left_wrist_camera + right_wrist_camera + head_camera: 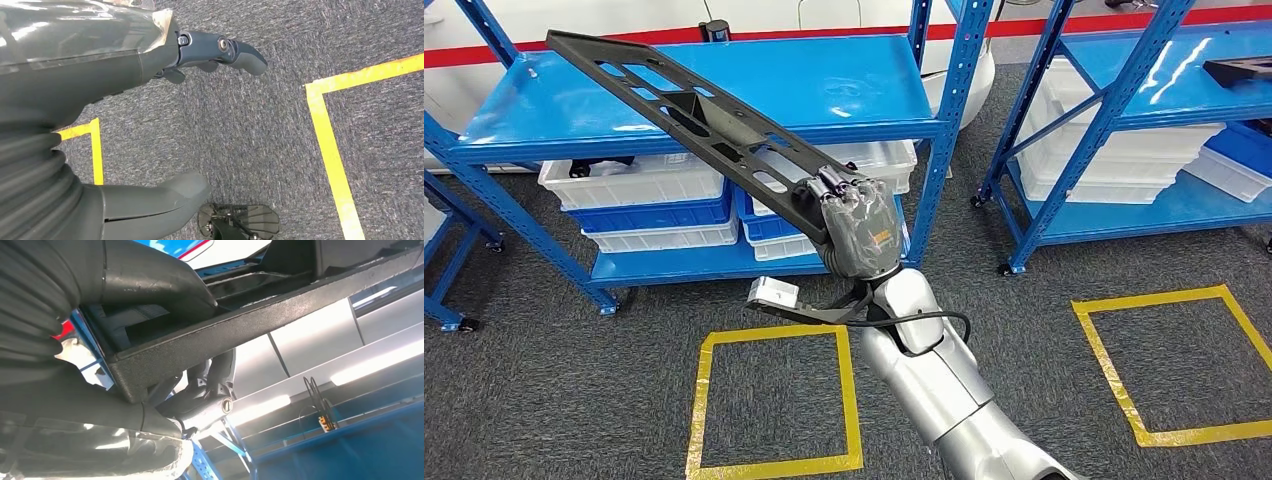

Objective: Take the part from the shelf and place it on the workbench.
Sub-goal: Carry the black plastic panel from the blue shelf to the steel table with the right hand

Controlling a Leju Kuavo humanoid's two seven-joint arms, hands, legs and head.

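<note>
A long black metal part with cut-out slots is held up in the air in front of the blue shelf, tilted, its far end up at the left. My right hand grips its near end. In the right wrist view the thumb lies over the part's black edge and the fingers wrap under it. My left hand hangs over the grey carpet, fingers apart, holding nothing.
White and blue bins sit on the shelf's lower level. A second blue shelf stands at the right with another dark part on it. Yellow tape squares mark the carpet.
</note>
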